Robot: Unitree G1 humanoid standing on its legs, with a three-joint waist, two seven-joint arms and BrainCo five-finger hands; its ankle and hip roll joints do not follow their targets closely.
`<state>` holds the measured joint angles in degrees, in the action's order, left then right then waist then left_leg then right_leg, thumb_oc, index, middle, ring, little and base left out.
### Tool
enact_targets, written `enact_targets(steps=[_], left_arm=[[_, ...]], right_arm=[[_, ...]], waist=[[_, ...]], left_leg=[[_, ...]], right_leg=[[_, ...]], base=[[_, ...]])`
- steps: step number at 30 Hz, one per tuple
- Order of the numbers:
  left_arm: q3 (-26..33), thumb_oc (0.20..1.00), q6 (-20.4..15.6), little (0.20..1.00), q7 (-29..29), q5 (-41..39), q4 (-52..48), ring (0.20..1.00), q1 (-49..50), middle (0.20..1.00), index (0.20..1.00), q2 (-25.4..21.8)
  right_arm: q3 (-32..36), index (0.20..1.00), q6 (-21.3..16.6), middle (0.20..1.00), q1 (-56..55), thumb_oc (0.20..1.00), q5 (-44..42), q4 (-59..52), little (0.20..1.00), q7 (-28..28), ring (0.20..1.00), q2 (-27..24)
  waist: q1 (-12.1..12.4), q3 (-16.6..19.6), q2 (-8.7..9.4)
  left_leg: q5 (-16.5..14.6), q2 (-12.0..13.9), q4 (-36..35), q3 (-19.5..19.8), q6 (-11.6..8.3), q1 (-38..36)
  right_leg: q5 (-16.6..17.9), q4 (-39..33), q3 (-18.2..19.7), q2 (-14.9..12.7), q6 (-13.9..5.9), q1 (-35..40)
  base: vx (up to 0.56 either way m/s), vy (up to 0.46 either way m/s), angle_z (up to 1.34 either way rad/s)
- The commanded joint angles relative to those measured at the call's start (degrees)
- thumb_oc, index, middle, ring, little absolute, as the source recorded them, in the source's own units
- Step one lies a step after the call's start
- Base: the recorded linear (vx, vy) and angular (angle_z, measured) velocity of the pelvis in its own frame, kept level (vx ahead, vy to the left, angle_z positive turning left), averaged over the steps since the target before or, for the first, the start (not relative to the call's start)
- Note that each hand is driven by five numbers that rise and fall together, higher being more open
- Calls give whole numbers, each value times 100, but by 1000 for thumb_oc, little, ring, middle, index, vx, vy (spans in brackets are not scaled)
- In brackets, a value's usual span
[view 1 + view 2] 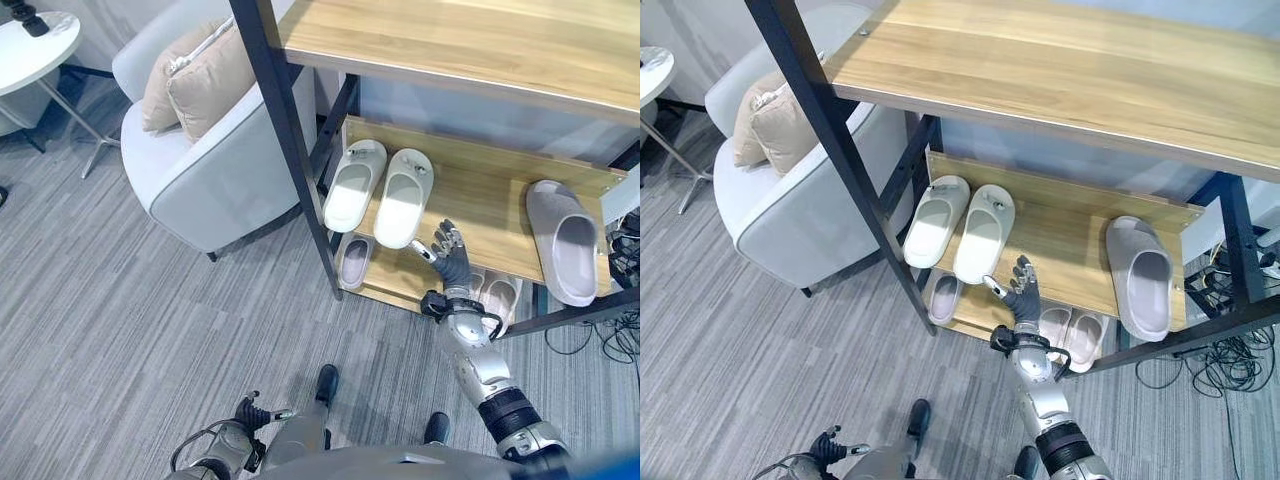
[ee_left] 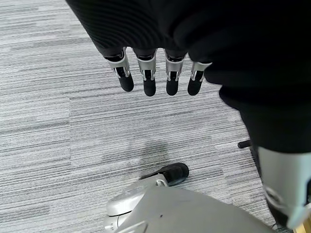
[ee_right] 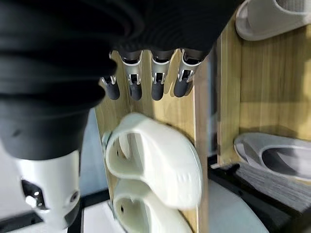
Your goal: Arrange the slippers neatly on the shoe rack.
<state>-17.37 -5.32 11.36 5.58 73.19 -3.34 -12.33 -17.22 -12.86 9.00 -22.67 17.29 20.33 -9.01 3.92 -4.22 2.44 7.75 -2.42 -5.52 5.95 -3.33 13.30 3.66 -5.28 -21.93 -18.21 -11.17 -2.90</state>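
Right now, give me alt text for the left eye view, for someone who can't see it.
The robot's right hand, fingers spread open, reaches toward a pair of white slippers on the middle shelf of a wooden shoe rack. A single grey slipper lies further right on the same shelf. A white armchair stands left of the rack.

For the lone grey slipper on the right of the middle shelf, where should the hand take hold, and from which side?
Probably the heel end of the grey foam slipper, from the open front of the wooden shoe rack. The heel overhangs the shelf's front edge, nearest the robot, and the toe points toward the back panel. The open right hand is beside the pair of white slippers, so it would come from the slipper's left.
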Motion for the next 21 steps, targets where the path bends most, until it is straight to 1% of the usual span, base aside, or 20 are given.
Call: enact_targets(steps=[1,10,17,21], left_arm=[[-95,1000,-12,1000,-31,-93,469,1000,-8,1000,1000,416],[-145,1000,-20,1000,-44,-159,466,1000,-24,1000,1000,383],[-123,1000,-9,1000,-18,-163,479,1000,14,1000,1000,325],[-75,1000,1,1000,5,-164,486,1000,51,1000,1000,346]], right_arm=[[63,1000,-198,1000,371,1000,-141,-164,1000,-141,1000,-109],[-223,1000,-127,1000,741,1000,-449,280,1000,-323,1000,20],[-421,1000,-83,1000,1072,1000,-508,464,1000,-401,1000,68],[-265,1000,-79,1000,907,1000,-34,210,1000,-179,1000,-30]], waist=[[141,68,-63],[194,19,20],[260,-17,27],[190,5,35]], left_leg=[[-661,23,52,-310,-12,-40],[-649,29,52,-343,-11,15],[-650,56,52,-387,-20,-12],[-686,77,52,-425,-16,-100]], right_leg=[[146,28,278,-264,-290,98],[187,28,345,-246,-263,23],[189,28,364,-233,-249,26],[171,28,389,-221,-251,92]], base=[[-2,21,-6],[-1,3,0],[0,0,0],[10,-11,-2]])
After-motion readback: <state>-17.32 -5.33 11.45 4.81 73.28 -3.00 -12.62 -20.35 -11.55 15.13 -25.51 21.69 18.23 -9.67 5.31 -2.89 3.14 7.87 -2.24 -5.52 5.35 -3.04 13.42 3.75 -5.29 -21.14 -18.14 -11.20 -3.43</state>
